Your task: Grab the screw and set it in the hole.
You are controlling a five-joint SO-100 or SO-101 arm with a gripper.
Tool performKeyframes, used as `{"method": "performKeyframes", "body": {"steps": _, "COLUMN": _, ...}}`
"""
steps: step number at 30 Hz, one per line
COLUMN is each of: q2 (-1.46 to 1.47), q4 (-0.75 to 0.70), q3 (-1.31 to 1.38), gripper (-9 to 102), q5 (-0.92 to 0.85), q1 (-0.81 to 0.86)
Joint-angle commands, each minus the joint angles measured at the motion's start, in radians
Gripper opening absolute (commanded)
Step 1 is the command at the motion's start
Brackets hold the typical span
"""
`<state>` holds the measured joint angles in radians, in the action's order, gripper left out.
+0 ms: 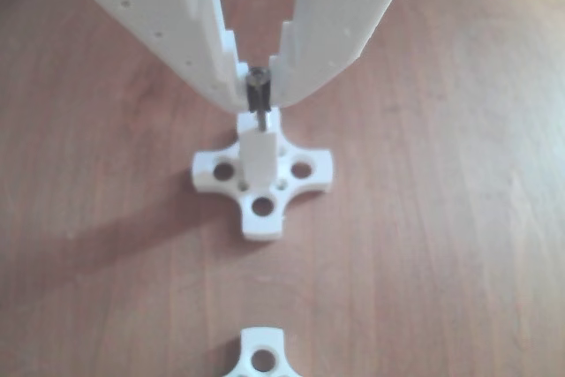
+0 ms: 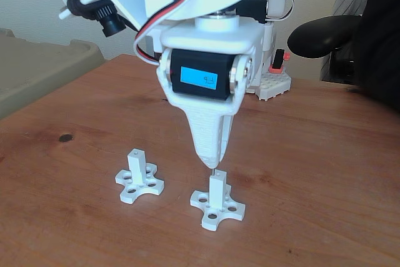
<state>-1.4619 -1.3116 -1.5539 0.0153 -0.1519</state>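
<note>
My white gripper (image 1: 258, 86) comes down from the top of the other view, shut on the screw (image 1: 259, 94). The screw's dark head sits between the fingertips and its thin shaft points down. The shaft tip meets the top end of a white square post (image 1: 261, 149) on a cross-shaped base (image 1: 263, 184). The hole itself shows just beside the screw tip. In the fixed view the gripper (image 2: 211, 157) hangs straight over the right-hand post (image 2: 217, 187), with the screw (image 2: 214, 169) as a short sliver between fingertip and post top.
A second white post on a cross base (image 2: 139, 179) stands to the left in the fixed view; part of it (image 1: 262, 355) shows at the bottom edge of the other view. A dark chair (image 2: 331, 32) and the arm's base (image 2: 274, 82) are at the table's far side.
</note>
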Motion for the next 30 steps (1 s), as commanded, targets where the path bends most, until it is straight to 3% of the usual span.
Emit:
{"method": "performKeyframes", "body": {"steps": 1, "q2": -0.029, "q4": 0.008, "q3": 0.067, "gripper": -4, "q5": -0.006, "q1": -0.011}}
{"method": "performKeyframes", "body": {"steps": 30, "q2": -0.034, "q4": -0.006, "q3": 0.061, "gripper": -4, "q5": 0.002, "q1": -0.026}}
